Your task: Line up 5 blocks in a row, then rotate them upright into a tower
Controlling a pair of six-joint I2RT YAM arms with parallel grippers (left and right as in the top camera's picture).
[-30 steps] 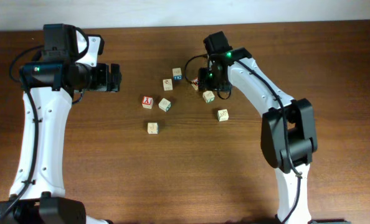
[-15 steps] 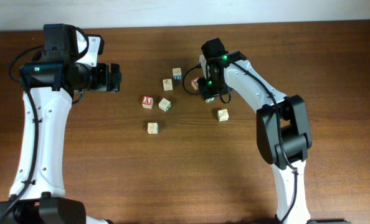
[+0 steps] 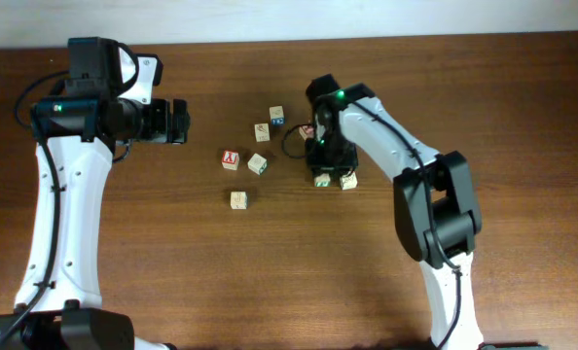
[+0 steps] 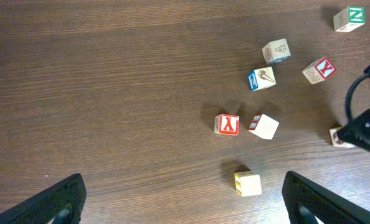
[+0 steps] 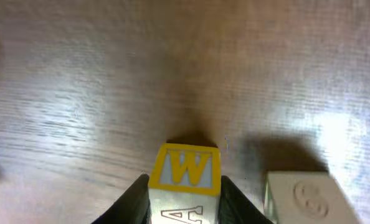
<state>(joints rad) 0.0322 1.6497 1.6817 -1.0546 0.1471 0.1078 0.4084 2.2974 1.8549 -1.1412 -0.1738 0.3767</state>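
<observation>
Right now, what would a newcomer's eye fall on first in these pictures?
The right gripper, clamped on a wooden W block with a yellow-framed face at the middle of the table, with a pale block right beside it. Next comes the loose scatter of alphabet blocks toward the left arm, the red Y block standing out. The left gripper hangs wide open at the far left, holding nothing.

Looking like a robotics lab: white arms (image 3: 60,224) are standing at a wooden table (image 3: 221,282), toy blocks (image 3: 231,158) lying scattered on it
</observation>
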